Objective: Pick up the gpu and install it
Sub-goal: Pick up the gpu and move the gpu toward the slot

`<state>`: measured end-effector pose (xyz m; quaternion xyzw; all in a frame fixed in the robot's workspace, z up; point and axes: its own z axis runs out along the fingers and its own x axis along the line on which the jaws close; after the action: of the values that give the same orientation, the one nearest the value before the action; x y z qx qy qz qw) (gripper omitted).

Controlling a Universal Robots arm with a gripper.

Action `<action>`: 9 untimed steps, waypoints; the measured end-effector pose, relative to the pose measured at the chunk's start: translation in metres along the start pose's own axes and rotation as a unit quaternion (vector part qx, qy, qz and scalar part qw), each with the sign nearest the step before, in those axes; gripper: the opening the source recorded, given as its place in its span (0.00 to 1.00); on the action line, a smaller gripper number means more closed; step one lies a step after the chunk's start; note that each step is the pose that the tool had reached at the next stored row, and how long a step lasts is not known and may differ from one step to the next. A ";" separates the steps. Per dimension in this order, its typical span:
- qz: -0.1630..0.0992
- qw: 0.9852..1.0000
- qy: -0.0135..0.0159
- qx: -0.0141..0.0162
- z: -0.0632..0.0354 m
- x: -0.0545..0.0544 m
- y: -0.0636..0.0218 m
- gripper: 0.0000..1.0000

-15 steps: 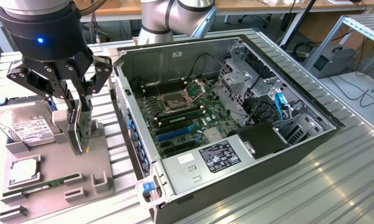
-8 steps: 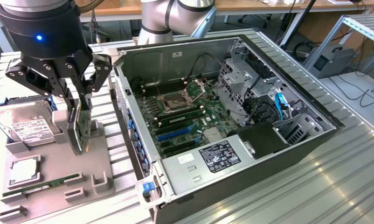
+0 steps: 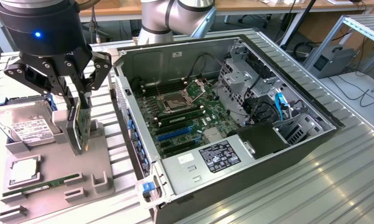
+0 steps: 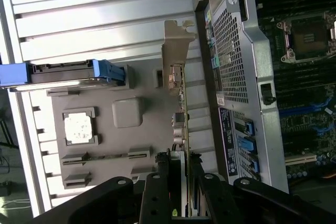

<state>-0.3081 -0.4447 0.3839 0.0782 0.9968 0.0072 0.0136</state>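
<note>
The gpu [image 3: 81, 133] is a thin green card seen edge-on, standing upright over the grey parts tray [image 3: 56, 198] at the exterior view's left. My gripper [image 3: 80, 105] comes down on it from above, a finger on each face, shut on its upper edge. In the wrist view the gpu [image 4: 181, 119] runs away from the gripper [image 4: 181, 184], with its silver end bracket [image 4: 176, 51] at the far end. I cannot tell whether its lower edge touches the tray's holder. The open computer case [image 3: 137, 135] lies just to the exterior view's right of the card.
On the tray lie a silver hard drive [image 3: 25, 123], a processor chip [image 3: 24, 170] and a narrow RAM stick [image 3: 41, 185]. Inside the case is the motherboard [image 3: 187, 116] with blue card slots [image 3: 174, 133], a drive cage [image 3: 237, 79] and a silver power supply [image 3: 261, 140]. Ribbed metal table [image 3: 311, 186] lies all around.
</note>
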 end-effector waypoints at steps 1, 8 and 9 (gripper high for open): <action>0.000 1.000 0.000 0.000 -0.0004 0.000 0.0000 0.27; 0.000 1.000 0.000 0.000 -0.0026 0.000 0.0000 0.27; 0.000 1.000 0.000 0.000 -0.0028 0.000 0.0001 0.27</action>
<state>-0.3081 -0.4447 0.3867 0.0783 0.9968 0.0072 0.0136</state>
